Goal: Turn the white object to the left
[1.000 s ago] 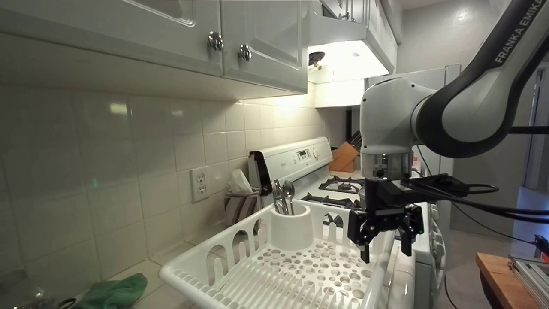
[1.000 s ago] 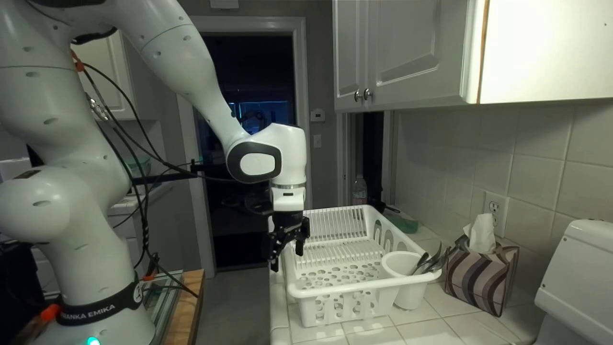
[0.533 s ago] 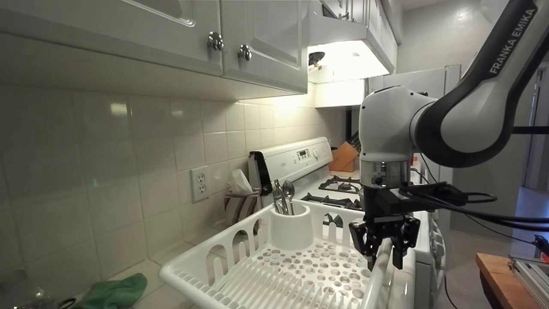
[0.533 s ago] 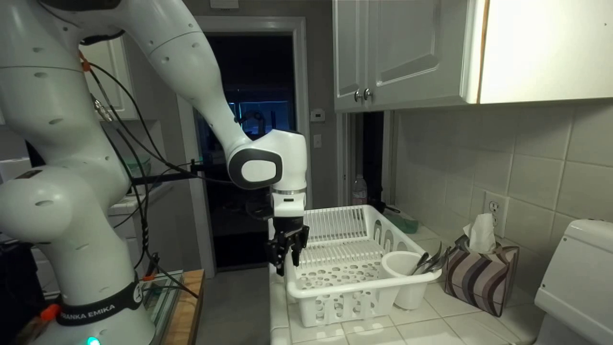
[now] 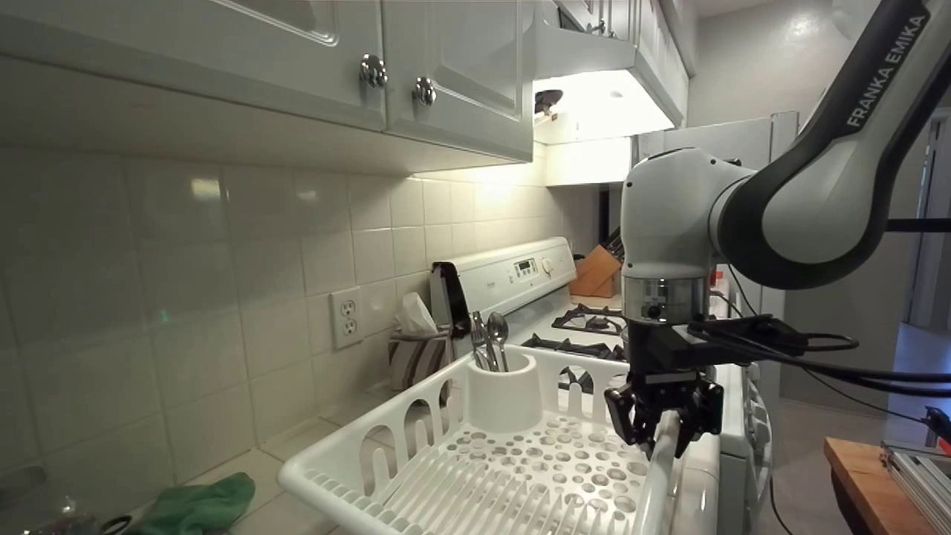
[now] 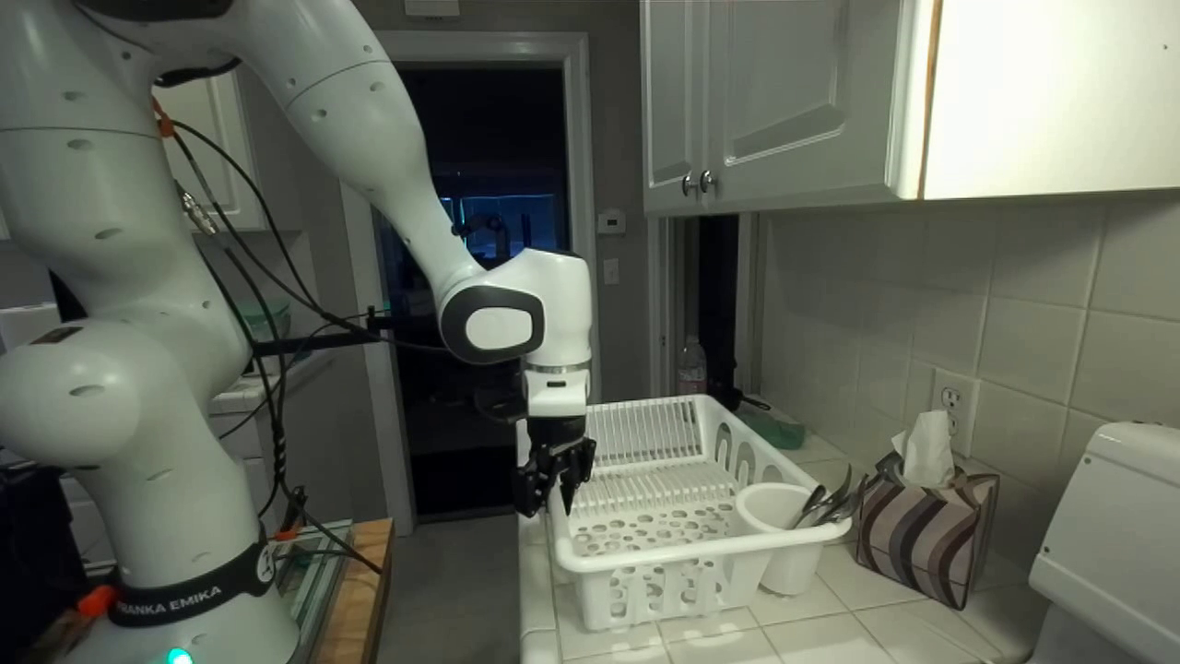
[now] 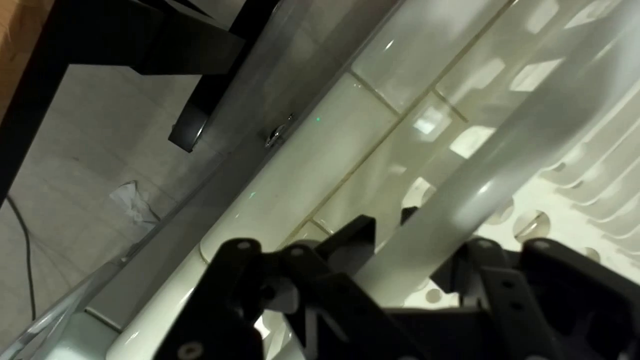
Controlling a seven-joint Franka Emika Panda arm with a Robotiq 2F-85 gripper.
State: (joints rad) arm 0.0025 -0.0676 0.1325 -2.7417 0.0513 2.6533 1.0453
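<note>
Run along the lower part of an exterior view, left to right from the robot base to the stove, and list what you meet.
Robot base → floor → white dish rack → striped tissue box → white stove.

In an exterior view, a white-tiled counter [image 6: 802,636] is carrying a white dish rack [image 6: 664,554] (the dial's centre); a striped tissue box [image 6: 922,537] is standing at three o'clock, a green cloth [image 6: 776,432] lying near one-thirty.
</note>
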